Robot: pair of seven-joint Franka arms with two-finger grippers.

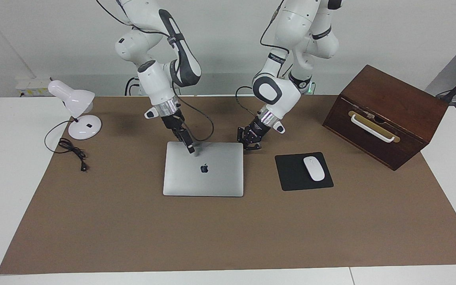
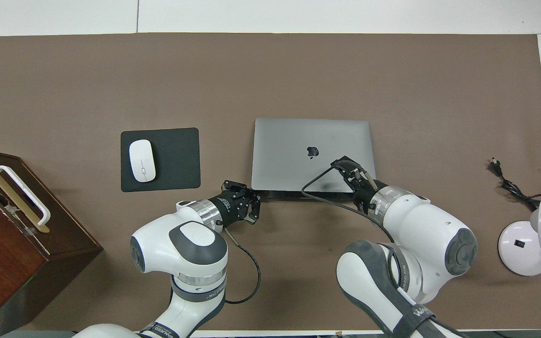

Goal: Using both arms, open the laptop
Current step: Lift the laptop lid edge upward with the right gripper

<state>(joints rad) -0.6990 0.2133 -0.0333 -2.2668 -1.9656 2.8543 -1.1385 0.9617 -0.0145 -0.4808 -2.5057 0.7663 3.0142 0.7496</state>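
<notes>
**Laptop [image 1: 212, 178] lies barely open as two arms close in on its robot-side edge**

Nearest the robots, a wooden box [image 1: 390, 103] with a white handle stands at the left arm's end of the bench [image 1: 228, 237], and a white desk lamp [image 1: 73, 103] with its loose cord [image 1: 71, 148] at the right arm's end. Both are well apart from the work.

Between them, the left hand [image 1: 251, 145] sits low, just beside the laptop's corner on the robots' side. Its fingertips are together and it holds nothing, most likely to brace or nudge the machine rather than grip it. The right hand [image 1: 190, 149] comes down at a slant over the other robot-side corner, its tip at the lid, seemingly touching. Whether that hand is apart or together cannot be told. One hand at each corner suits the job: one to steady the base, the other to work the lid.

The silver-grey laptop lies near the middle of the bench, logo up, lid slightly raised on the robots' side. A dark strip along its robot-side edge in the overhead view is a first gap. Opening looks barely begun.

Beside the laptop, toward the left arm's end, a white mouse [image 1: 314, 168] rests on a black mouse pad [image 1: 291, 174]. Farther out there is only brown bench covering.
</notes>
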